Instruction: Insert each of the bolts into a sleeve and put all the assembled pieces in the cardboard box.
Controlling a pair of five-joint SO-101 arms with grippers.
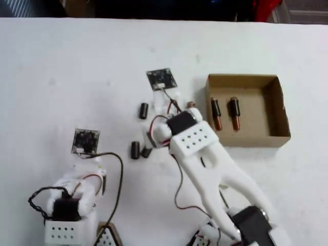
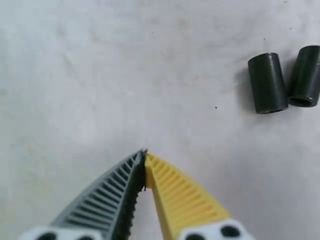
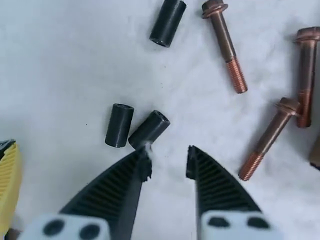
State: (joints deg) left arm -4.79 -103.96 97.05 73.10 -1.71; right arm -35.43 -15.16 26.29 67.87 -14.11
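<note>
My right pincer (image 3: 167, 162) stands open, low over the table (image 3: 60, 60), with one fingertip (image 3: 142, 167) just beside a sleeve (image 3: 149, 130). My left pincer (image 2: 145, 154) is closed and empty. Count: three loose sleeves and three bare bolts (image 3: 225, 45). Two assembled pieces (image 1: 216, 114) lie in the cardboard box (image 1: 277, 110).

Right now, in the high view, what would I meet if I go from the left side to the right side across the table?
Left arm → leftmost sleeve → right arm's wrist → first assembled piece → second assembled piece → right wall of the cardboard box.
</note>
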